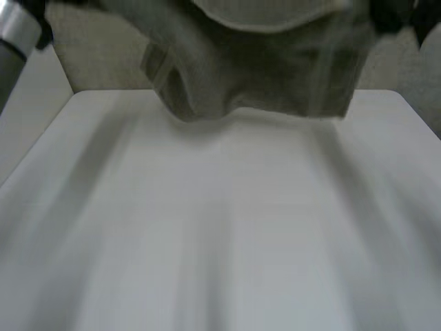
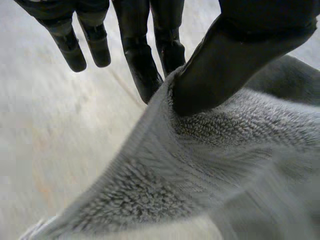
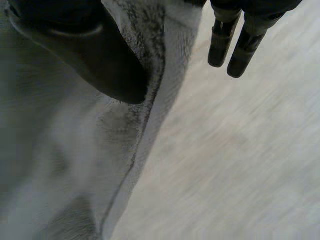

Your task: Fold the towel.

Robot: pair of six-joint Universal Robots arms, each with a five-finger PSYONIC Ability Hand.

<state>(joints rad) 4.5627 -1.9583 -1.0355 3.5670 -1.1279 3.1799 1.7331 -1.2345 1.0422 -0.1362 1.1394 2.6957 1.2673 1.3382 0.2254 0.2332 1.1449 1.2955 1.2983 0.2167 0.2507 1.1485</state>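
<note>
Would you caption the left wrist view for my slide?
Left hand pinching the grey towel between thumb and fingers.

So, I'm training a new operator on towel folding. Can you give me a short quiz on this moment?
1. True or false: the towel lies flat on the table.
2. The left hand is: A) open, B) pinching the towel, C) shut on nothing.
3. Fill in: the right hand pinches the towel at its hemmed ____.
Key: 1 false, it hangs from both hands; 2 B; 3 edge.

Black segmented fingers point(image 2: 141, 62), grey arm point(image 1: 8, 69)
</note>
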